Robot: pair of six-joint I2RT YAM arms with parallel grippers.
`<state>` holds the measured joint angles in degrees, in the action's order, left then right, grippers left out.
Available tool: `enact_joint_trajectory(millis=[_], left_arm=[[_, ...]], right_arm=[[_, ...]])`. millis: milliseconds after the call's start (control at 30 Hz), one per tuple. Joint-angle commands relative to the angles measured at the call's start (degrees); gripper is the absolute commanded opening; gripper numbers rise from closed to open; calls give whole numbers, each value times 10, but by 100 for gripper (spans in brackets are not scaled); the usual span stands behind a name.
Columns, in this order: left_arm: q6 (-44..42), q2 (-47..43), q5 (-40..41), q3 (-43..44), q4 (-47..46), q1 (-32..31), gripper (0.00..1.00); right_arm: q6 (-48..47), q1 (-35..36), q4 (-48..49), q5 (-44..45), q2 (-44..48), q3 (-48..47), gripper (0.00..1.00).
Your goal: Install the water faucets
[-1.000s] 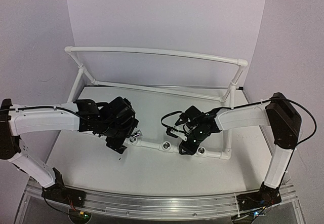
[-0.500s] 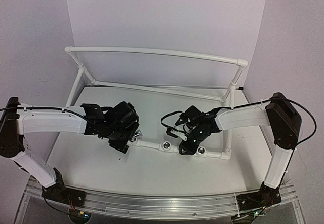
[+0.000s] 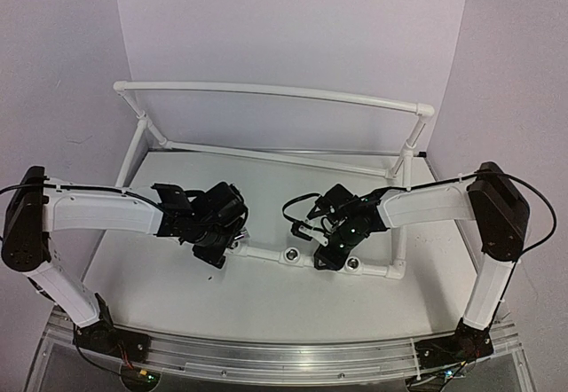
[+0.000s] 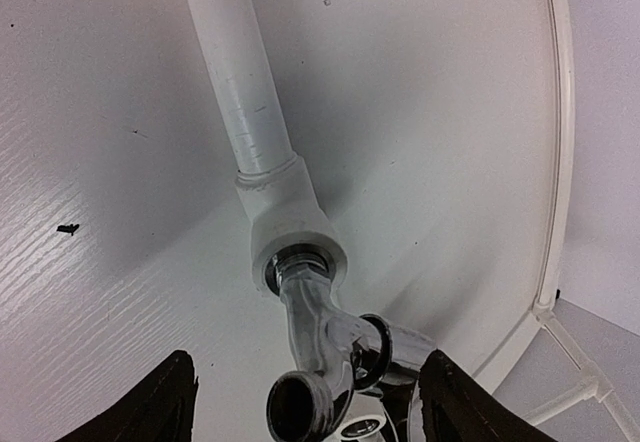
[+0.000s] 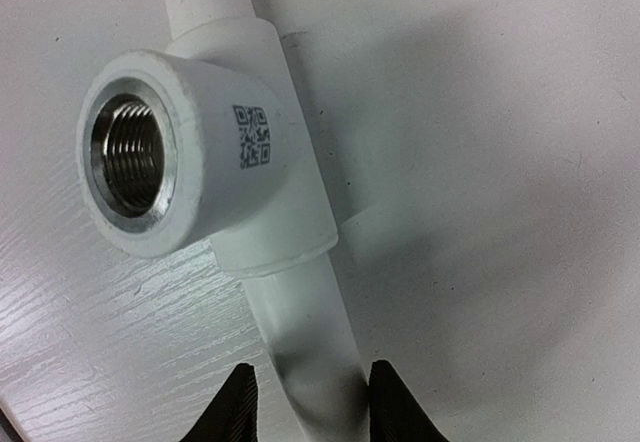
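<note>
One chrome water faucet (image 4: 322,334) sits with its threaded end in a white tee fitting (image 4: 290,222) of the pipe frame (image 3: 266,90). In the top view it shows as a small shiny spot (image 3: 238,244) at the left end of the frame's near rail, which runs roughly parallel to the near edge of the tabletop (image 3: 266,312), left of that edge's middle. In the left wrist view the faucet's body bends away from the fitting, and its dark round opening faces the camera.

The left fingers (image 4: 160,407) are spread on either side of the faucet. A clear gap shows between each black fingertip and the chrome, so they are released and grasp nothing. The left arm (image 3: 98,215) reaches in from the left edge of the tabletop.

The right fingers (image 5: 235,407) stand open astride the white pipe of the same near rail, one fingertip on each side of it. Just beyond the fingertips is a tee socket (image 5: 215,162) bearing a small square code label, and its silvery threaded mouth (image 5: 125,152) stands vacant. In the top view, two such sockets (image 3: 289,254) (image 3: 355,264) flank the right arm's wrist (image 3: 342,228).

A small black speck (image 4: 68,229) lies on the tabletop, well apart from the fitting.
</note>
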<state>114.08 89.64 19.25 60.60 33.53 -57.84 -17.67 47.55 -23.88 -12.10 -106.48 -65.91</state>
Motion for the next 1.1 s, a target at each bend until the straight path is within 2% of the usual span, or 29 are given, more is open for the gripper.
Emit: enact_joint_trajectory(millis=[0,400,933,1067], left_arm=[[262,16,1,3,-27,13,76],[248,36,-14,4,-54,28,68],[241,36,-11,-2,-64,34,48],[238,37,-11,-2,-65,35,45]], right_arm=[[4,3,-7,-8,25,-5,35],[1,3,-7,-7,22,-3,35],[0,3,-8,-6,21,-2,34],[-1,4,-9,-6,20,-2,34]])
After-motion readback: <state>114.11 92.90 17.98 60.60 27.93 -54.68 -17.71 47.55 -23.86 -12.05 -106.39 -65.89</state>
